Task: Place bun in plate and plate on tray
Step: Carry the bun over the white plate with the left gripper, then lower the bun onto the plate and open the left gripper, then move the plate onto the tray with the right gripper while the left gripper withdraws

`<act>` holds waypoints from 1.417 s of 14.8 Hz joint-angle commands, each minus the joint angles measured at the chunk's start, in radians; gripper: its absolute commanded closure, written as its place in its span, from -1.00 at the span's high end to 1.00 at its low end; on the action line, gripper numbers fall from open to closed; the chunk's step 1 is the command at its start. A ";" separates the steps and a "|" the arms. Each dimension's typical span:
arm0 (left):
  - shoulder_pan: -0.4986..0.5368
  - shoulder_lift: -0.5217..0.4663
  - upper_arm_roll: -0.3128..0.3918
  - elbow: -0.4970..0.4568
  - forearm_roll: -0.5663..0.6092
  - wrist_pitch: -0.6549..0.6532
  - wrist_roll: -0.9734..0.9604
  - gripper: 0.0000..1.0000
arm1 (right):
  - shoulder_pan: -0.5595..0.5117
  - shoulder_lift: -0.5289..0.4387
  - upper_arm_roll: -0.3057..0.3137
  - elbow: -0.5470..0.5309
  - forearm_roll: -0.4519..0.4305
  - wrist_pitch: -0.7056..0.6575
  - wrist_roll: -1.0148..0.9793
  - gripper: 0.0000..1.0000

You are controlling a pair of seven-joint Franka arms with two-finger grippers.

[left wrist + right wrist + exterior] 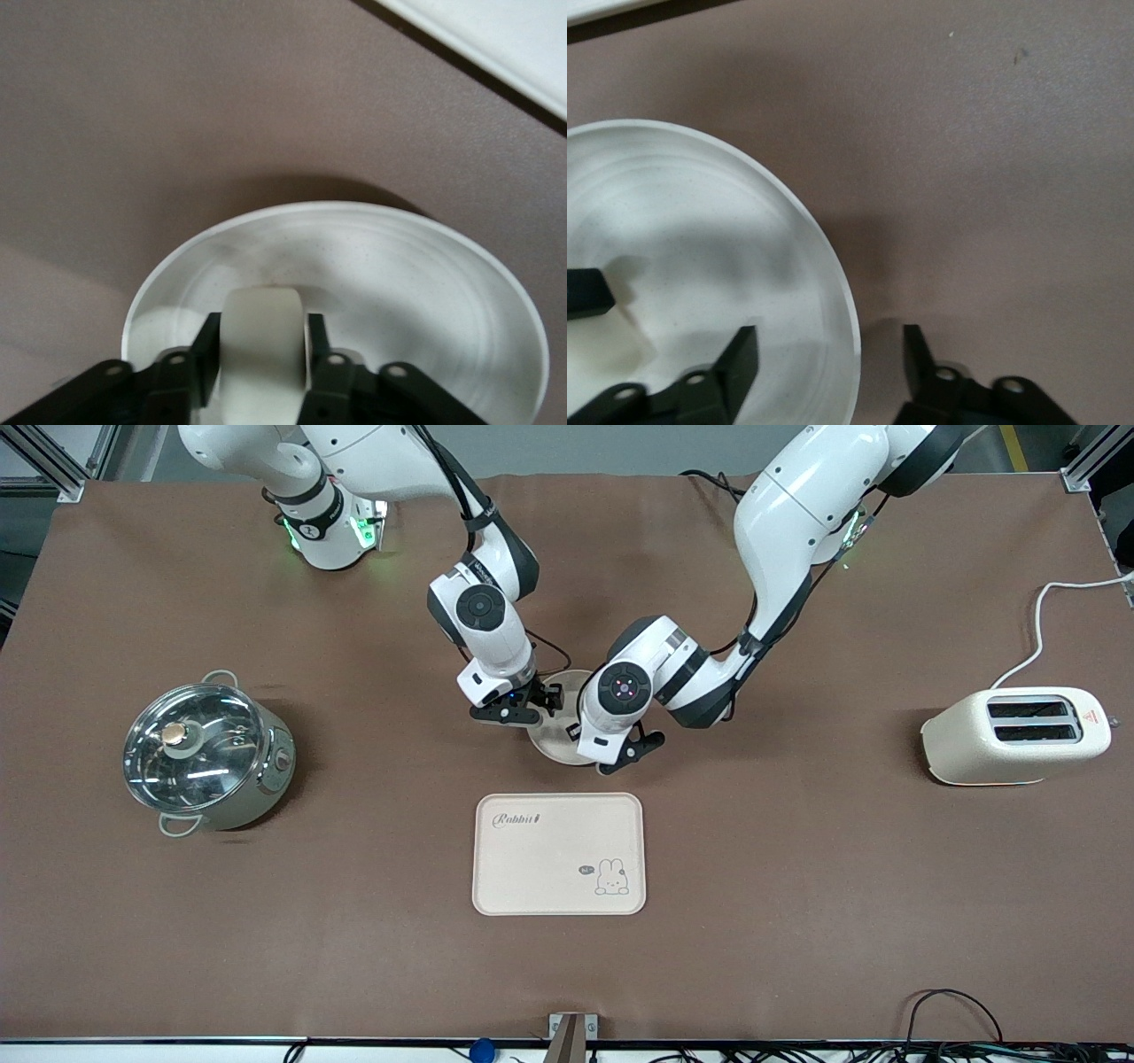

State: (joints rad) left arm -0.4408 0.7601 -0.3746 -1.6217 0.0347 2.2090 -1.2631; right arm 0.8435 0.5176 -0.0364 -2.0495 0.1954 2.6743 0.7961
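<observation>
The round cream plate (551, 742) lies mid-table, farther from the front camera than the Rabbit tray (558, 855). My left gripper (625, 755) is over the plate and hides the bun in the front view. In the left wrist view it (263, 320) is shut on the small cream bun (261, 363) low over the plate's floor (416, 283). My right gripper (518, 708) is open at the plate's edge toward the right arm's end. In the right wrist view it (830, 332) straddles the plate's rim (833, 266), one finger inside and one outside. The bun (602, 347) shows there too.
A steel pot with a glass lid (204, 753) stands toward the right arm's end. A cream toaster (1019, 735) with a white cord stands toward the left arm's end. A corner of the tray shows in both wrist views (496, 35) (602, 7).
</observation>
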 commanded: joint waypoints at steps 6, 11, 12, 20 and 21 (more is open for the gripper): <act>0.045 -0.074 0.023 0.083 -0.003 -0.112 0.008 1.00 | 0.016 -0.005 -0.011 -0.014 -0.005 0.010 -0.005 -0.99; 0.152 -0.140 0.022 0.232 0.027 -0.294 0.077 1.00 | -0.033 -0.128 -0.013 -0.026 -0.007 -0.109 -0.023 -1.00; 0.168 -0.156 0.023 0.246 0.028 -0.320 0.093 1.00 | -0.049 -0.151 -0.013 -0.011 -0.007 -0.146 -0.025 -1.00; 0.353 -0.330 0.026 0.247 0.166 -0.477 0.397 1.00 | -0.225 0.080 -0.010 0.418 0.009 -0.188 -0.032 -1.00; 0.385 -0.343 0.025 0.247 0.172 -0.482 0.447 1.00 | -0.253 0.140 -0.010 0.501 0.019 -0.204 -0.031 -1.00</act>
State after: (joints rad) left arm -0.1028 0.4608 -0.3473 -1.3640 0.1719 1.7567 -0.8977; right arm 0.6448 0.4838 -0.0609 -1.7647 0.1971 2.4974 0.7648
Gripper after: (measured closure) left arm 0.000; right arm 0.952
